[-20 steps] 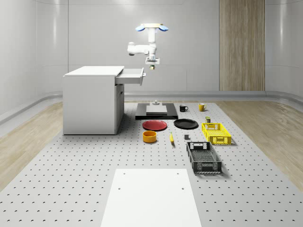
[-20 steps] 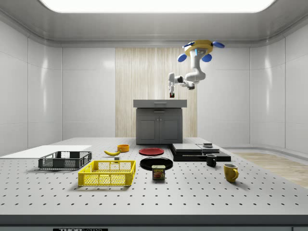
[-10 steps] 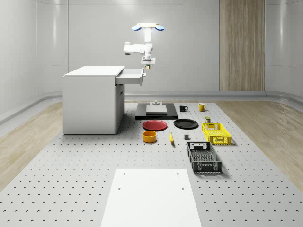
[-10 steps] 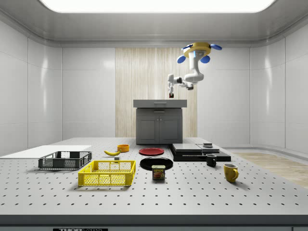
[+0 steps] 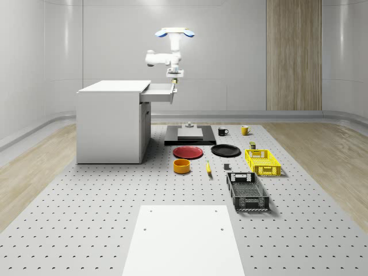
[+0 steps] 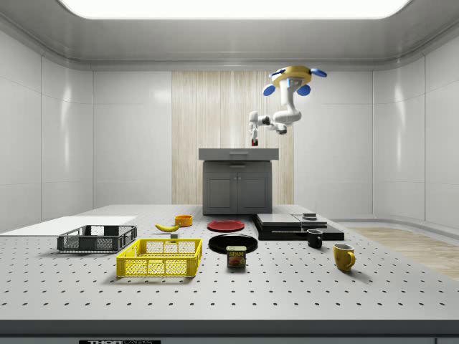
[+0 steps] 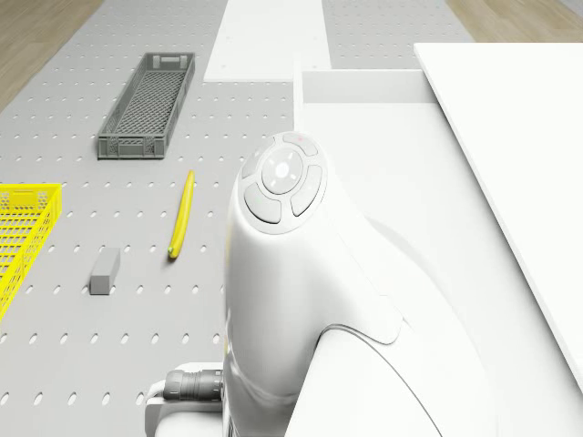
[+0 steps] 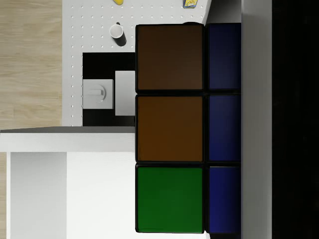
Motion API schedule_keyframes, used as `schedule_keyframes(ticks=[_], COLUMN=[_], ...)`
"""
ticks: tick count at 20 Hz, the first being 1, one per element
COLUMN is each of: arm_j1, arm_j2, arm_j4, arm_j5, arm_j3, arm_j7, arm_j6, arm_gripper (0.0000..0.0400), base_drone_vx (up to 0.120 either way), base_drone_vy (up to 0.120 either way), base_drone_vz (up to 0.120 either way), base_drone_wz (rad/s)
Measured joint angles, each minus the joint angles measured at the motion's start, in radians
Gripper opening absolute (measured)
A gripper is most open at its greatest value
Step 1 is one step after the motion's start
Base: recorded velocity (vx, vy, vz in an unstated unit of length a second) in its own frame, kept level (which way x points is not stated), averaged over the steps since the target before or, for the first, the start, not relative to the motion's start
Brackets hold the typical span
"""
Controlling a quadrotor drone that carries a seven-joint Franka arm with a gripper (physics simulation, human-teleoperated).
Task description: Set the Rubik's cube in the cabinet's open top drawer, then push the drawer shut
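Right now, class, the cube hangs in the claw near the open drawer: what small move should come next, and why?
Probably a short carry further over the drawer, then release. The drone hovers near the drawer's outer end, and the claw holds the Rubik's cube just above its front edge, so dropping now risks the rim.

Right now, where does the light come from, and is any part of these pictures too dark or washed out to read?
Side view: a bright ceiling panel lights the room evenly, with soft shadows under the crates. Whole-scene view: pale streaks of glare run down the back wall. Wrist view: the cube is seen up close, its brown tiles dim, and the strip beside it is black. Drone view: the white arm and drawer nearly blend.
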Motion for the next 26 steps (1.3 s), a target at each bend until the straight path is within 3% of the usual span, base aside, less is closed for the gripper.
schedule_keyframes(ticks=[22, 26], arm_j1=[0.000, -0.003], arm_j2=[-0.004, -0.005], arm_j4=[0.000, 0.003], arm_j5=[0.001, -0.022], arm_j3=[0.000, -0.024], arm_j7=[0.000, 0.001], arm_j6=[0.004, 0.012], arm_gripper=[0.0325, 0.0325], base_drone_vx=[0.000, 0.000], base_drone_vy=[-0.120, -0.020], base_drone_vz=[0.000, 0.000], base_drone_wz=[0.000, 0.000])
